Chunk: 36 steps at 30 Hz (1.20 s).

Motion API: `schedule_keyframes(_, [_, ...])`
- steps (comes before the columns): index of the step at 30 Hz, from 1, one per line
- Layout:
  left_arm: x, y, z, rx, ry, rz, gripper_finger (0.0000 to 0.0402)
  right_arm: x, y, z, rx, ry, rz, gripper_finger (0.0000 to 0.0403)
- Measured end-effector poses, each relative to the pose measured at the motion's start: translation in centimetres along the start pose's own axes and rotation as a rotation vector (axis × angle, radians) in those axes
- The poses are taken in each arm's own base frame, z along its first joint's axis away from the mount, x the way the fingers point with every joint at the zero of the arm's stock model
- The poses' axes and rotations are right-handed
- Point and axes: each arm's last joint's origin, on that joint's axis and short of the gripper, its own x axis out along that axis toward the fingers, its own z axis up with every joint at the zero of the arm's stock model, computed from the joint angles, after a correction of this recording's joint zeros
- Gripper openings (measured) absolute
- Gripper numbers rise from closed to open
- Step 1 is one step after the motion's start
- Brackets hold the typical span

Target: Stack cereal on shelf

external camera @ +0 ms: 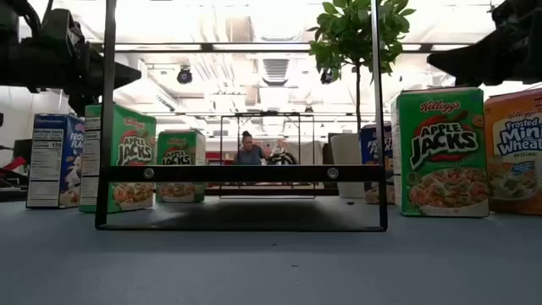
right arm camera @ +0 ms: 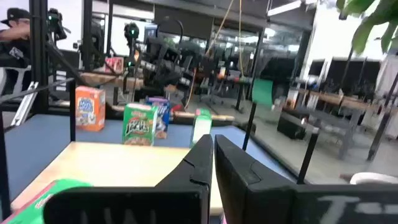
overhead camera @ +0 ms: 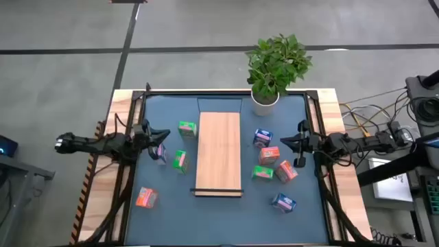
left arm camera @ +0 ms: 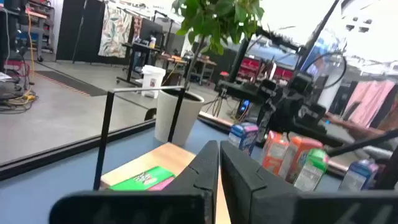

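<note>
Flat light-wood shelf (overhead camera: 219, 152), small glossy cereal boxes (overhead camera: 186, 128) scattered, both hands apart.

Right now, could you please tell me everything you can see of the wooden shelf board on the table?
The shelf board is a long, flat rectangle of pale wood with visible grain, lying flat in the middle of the blue table top, its long sides running away from the potted plant. A dark strip crosses the short end farthest from the plant. Nothing rests on it in the high view; cereal boxes lie on either side, and neither hand touches it.
</note>
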Motion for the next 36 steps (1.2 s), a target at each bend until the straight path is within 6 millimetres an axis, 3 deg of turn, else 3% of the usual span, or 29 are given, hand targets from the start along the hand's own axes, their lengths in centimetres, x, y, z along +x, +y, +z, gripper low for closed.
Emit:
schedule_keyframes(25, [-0.1, -0.2, 1.1, -0.144, -0.099, -0.030, 0.0000, 0.0, -0.1, 0.3, -0.012, -0.026, -0.005, 0.0009])
schedule_keyframes(36, [0.3, -1.3, 2.7, -0.173, -0.230, -0.195, 0.0000, 0.0, -0.1, 0.3, -0.013, -0.026, -0.005, 0.0009])
